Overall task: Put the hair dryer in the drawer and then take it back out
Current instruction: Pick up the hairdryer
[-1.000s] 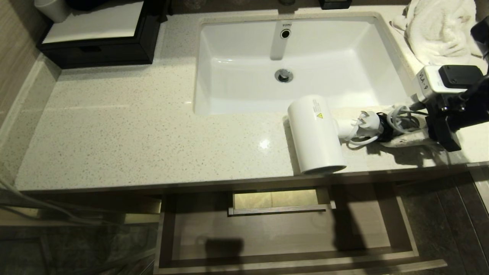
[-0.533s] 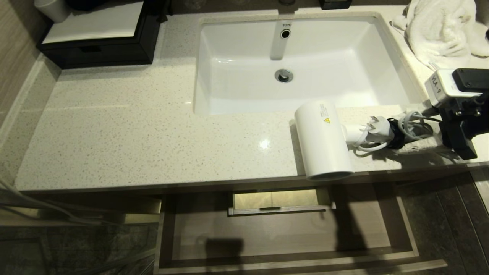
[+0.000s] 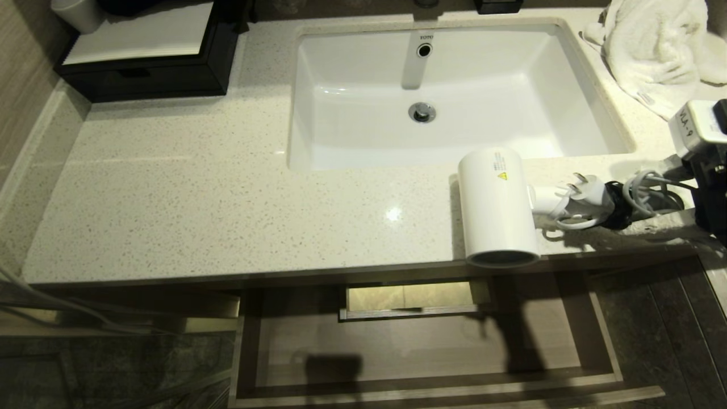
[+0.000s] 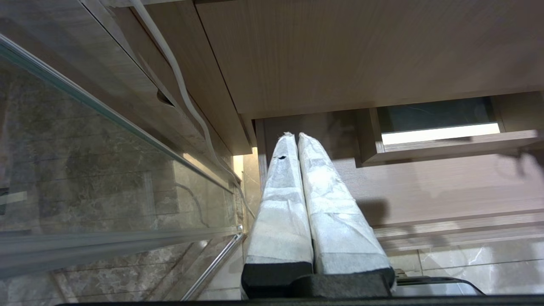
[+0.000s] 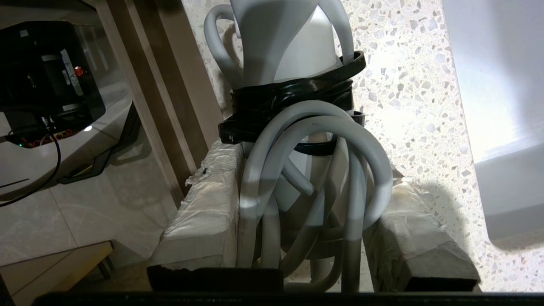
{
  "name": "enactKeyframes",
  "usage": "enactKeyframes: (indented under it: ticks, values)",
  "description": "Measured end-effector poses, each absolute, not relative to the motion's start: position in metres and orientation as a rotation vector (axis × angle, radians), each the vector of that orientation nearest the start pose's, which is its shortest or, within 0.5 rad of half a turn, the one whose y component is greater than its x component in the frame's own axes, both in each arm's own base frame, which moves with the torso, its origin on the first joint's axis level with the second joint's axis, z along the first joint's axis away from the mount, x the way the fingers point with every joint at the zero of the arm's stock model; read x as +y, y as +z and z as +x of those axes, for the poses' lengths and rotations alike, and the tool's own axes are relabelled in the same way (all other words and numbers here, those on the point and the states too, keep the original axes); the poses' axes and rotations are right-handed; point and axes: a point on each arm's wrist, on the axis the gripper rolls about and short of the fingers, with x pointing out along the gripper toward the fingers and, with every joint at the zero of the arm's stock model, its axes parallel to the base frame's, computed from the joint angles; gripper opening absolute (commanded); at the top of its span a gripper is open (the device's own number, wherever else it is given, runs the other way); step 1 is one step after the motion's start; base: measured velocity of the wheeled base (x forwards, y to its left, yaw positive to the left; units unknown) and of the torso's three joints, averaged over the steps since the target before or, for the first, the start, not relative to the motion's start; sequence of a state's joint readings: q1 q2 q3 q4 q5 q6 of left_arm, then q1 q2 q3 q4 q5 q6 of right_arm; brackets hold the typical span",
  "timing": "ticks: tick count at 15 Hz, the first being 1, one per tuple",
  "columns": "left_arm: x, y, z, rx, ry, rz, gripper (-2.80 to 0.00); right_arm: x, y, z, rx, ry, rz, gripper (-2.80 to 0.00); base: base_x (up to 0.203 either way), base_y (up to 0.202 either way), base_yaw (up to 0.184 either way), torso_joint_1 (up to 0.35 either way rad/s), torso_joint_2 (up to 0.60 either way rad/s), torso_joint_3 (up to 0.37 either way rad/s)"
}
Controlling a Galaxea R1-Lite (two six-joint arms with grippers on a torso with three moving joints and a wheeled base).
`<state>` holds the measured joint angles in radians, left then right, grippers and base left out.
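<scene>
the right gripper (image 5: 306, 238) is clenched on the hair dryer (image 3: 500, 210) at its handle end, the padded fingers (image 5: 204, 212) pinching the bundled grey-white cord (image 5: 314, 170) and the handle beneath it. the dryer sits over the front edge of the countertop (image 3: 199, 187), at about 4 o'clock from the sink (image 3: 448, 91), its open barrel mouth overhanging the lip. the drawer (image 3: 426, 352) stands pulled out below, at 6 o'clock from the sink, and nothing lies in it. from this i judge the task to be at a carry step with the dryer out of the drawer; which half of the task this belongs to i cannot say.

if it is going in, the next move calls for swinging the barrel past the counter lip and down onto the drawer floor, keeping clear of the boxed cut-out (image 3: 412, 298) at mid-back.

the barrel is a smooth glossy white cylinder with a small yellow triangle label; the cord is rubbery, looped and held by a black strap (image 5: 293, 102). the counter is speckled polished stone, the sink glazed white, the drawer matte wood-grain. a fluffy white towel (image 3: 653, 45) lies at 2 o'clock.

the left gripper (image 4: 297, 140) hangs beside the cabinet, fingers pressed together and empty.
</scene>
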<state>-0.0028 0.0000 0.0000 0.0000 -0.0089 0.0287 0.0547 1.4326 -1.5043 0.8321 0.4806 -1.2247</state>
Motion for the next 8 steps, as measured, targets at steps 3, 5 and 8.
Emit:
enactKeyframes:
  ticks: [3, 5, 8]
  values:
    - [0.000, 0.075, -0.023, 0.000, -0.012, 0.029, -2.80, 0.020, 0.318, 0.186, 0.329, 0.866, -0.960, -2.80, 0.000, 0.000, 0.000, 0.000, 0.00, 0.000]
    - [0.000, 0.075, -0.023, 0.000, -0.012, 0.029, -2.80, 0.019, 0.317, 0.174, 0.329, 0.858, -0.950, -2.80, 0.000, 0.000, 0.000, 0.000, 0.00, 0.000]
    - [0.000, 0.075, -0.023, 0.000, -0.013, 0.029, -2.80, 0.017, 0.316, 0.155, 0.332, 0.836, -0.914, -2.80, 0.000, 0.000, 0.000, 0.000, 0.00, 0.000]
